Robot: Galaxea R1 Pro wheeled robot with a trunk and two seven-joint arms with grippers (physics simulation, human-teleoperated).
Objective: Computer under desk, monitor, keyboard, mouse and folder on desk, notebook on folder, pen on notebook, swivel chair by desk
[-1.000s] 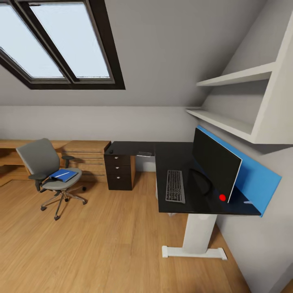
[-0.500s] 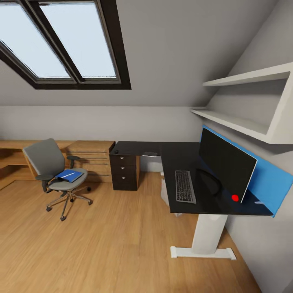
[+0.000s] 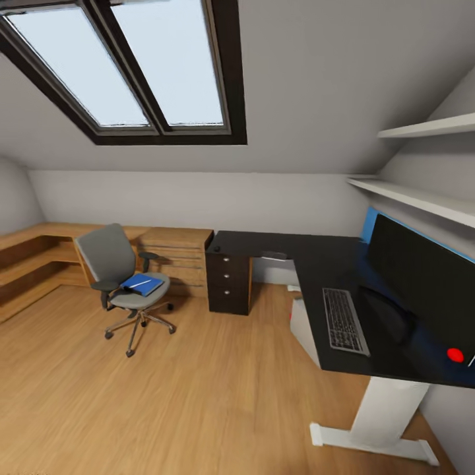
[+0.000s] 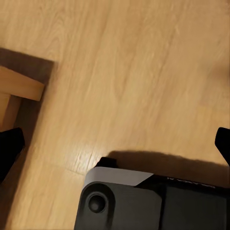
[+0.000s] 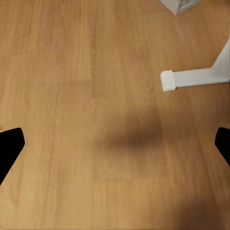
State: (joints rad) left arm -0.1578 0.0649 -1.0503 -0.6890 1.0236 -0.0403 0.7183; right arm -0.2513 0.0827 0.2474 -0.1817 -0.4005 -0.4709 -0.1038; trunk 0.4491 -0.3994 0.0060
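Under a skylight [image 3: 142, 69], wood floor [image 3: 185, 396], black desk [image 3: 310, 254], grey swivel chair [image 3: 122, 277]

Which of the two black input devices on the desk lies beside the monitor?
The keyboard: long, slim and dark grey, it lies in front of the monitor. The mouse, a small oval, sits far off above the drawer unit.

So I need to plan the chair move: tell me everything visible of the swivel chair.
The swivel chair is grey-upholstered with a tall back, black armrests and a chrome star base on casters. It stands upright on the wood floor, apart from the desk, near the low wooden unit. A blue flat item lies on its seat.
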